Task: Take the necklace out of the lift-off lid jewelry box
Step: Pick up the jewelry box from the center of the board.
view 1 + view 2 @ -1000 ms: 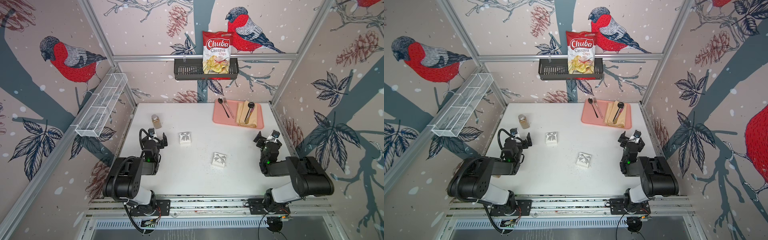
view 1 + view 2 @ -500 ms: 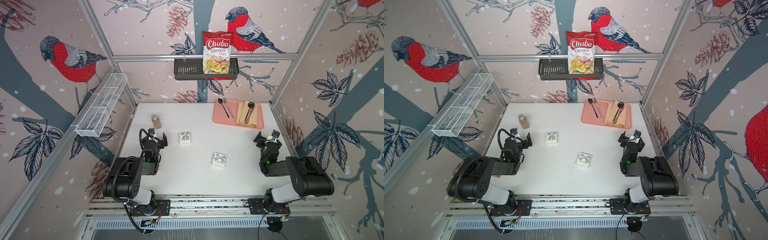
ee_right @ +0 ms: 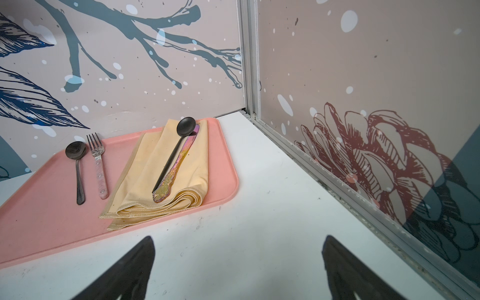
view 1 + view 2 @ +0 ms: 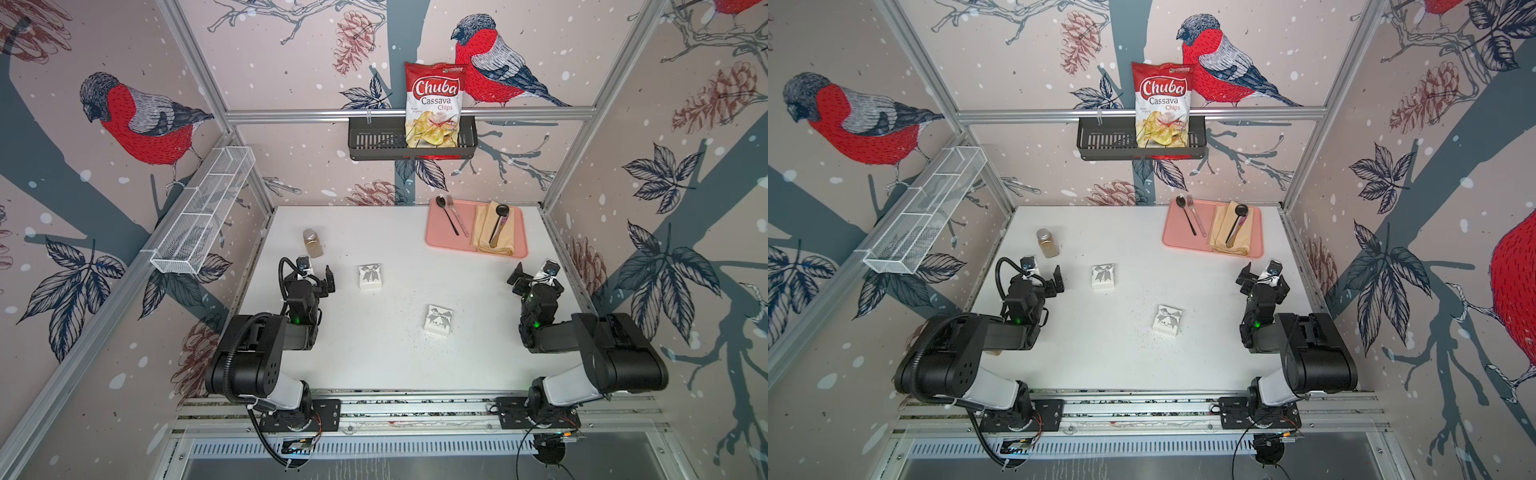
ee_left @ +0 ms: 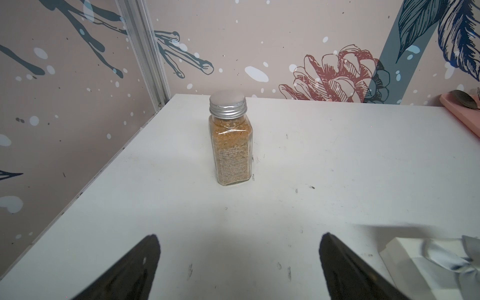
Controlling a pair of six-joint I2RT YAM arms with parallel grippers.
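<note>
Left hand (image 5: 239, 235): spread wide, empty, pointed at spice jar (image 5: 231, 150).
Right hand (image 3: 238, 237): spread wide, empty, pointed at tray (image 3: 39, 220).
Rear jewelry box (image 4: 370, 277): lidded, set just beside left hand.
Front jewelry box (image 4: 438, 320): lidded, set on counter (image 4: 386, 365), between arms.

Spice jar (image 5: 230, 140); pink tray (image 3: 39, 220)

Black arms (image 4: 266, 353) with white base links (image 4: 286, 392), green lights (image 4: 296, 320), ribbed cable (image 4: 232, 338).
</note>
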